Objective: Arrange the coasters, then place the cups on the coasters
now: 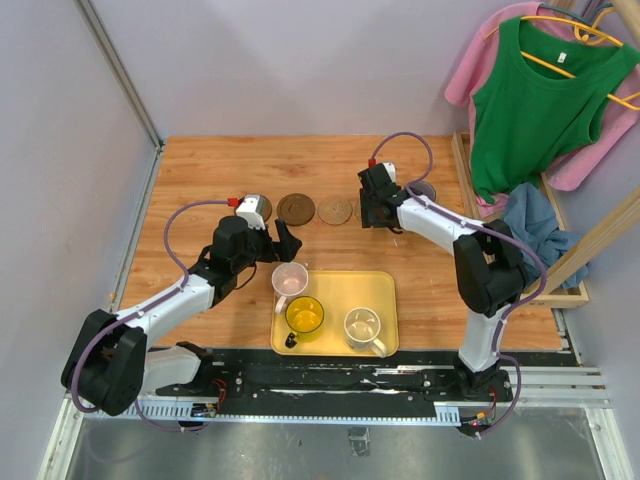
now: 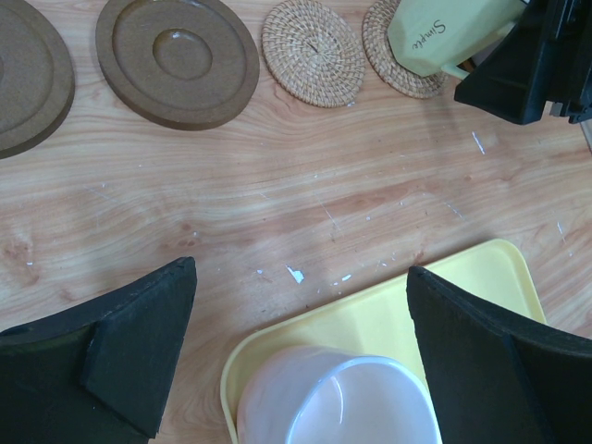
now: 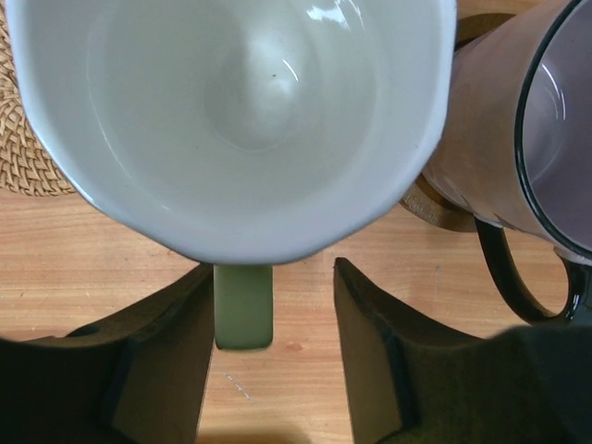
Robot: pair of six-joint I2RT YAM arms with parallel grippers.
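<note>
Two dark brown coasters [image 2: 178,60] [image 2: 28,74] and a tan woven one [image 2: 313,51] lie in a row on the wood. The pale whitish-green cup [image 3: 231,120] stands on another tan coaster [image 3: 28,157]. Its green handle [image 3: 243,305] sits between the fingers of my right gripper [image 3: 273,314], which is open: the left finger is at the handle, the right finger apart. The grey-purple cup [image 3: 518,157] stands beside it on a dark coaster [image 3: 435,208]. My left gripper [image 2: 301,268] is wide open above the translucent pink cup [image 2: 333,398], not touching it.
The yellow tray [image 1: 380,290] near the arms' bases holds the pink cup [image 1: 290,278], the yellow cup [image 1: 304,315] and the cream cup [image 1: 365,327]. A wooden rack with hanging clothes [image 1: 540,100] stands at the right edge. Walls close the left and back.
</note>
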